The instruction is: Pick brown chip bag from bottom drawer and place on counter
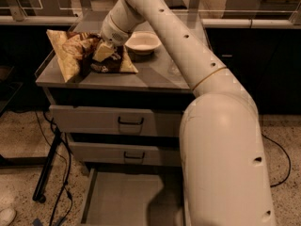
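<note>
Counter (155,76): grey metal cabinet top in a dim room with glass panels behind; all the action sits here.
Gripper (104,52): low over the counter's left part, tip pushed into the bag's crumpled middle.
Grip state: cannot tell whether it is clamped or let go (the tip is buried in folds).
Brown chip bag (75,53): directly under the gripper and spreading to its left. Its lower edge rests on the counter and one tan corner sticks up, away from the gripper.
Bowl (142,42): just beside the gripper on its other side, near the bag's corner, looks apart from it.
Bottom drawer (127,204): well below the gripper, pulled out, flat grey floor in view.
Handling (my read): light, soft, crinkly film, mostly air. It gives under squeeze, the chips inside crush easily, and the slick skin can slip.
Where to hold: pinch the gathered middle or a sealed edge seam with low force, not the puffy belly.
Status: the bag looks out of the drawer and on the counter, so what's left is likely release and a clean retreat.
</note>
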You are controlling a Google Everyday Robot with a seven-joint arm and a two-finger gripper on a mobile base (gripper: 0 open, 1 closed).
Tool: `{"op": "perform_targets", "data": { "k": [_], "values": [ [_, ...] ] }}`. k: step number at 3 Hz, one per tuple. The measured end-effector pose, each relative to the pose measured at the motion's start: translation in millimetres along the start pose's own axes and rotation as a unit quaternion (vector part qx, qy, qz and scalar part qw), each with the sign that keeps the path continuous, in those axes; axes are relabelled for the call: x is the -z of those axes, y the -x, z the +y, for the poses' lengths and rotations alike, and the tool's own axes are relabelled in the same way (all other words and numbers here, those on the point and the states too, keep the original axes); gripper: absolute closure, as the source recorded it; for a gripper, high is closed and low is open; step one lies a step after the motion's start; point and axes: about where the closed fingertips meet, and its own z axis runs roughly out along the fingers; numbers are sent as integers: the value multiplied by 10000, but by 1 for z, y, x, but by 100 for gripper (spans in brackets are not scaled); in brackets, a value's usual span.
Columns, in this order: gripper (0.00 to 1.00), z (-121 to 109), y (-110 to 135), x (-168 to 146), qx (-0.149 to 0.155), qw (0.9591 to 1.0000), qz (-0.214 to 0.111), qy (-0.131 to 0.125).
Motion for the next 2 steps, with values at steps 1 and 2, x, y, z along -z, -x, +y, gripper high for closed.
{"op": "perform_targets", "data": {
  "k": [1, 2],
  "values": [
    [100, 0, 0, -5, -66, 9999, -83, 62],
    [74, 0, 0, -5, -66, 9999, -83, 62]
  ]
}}
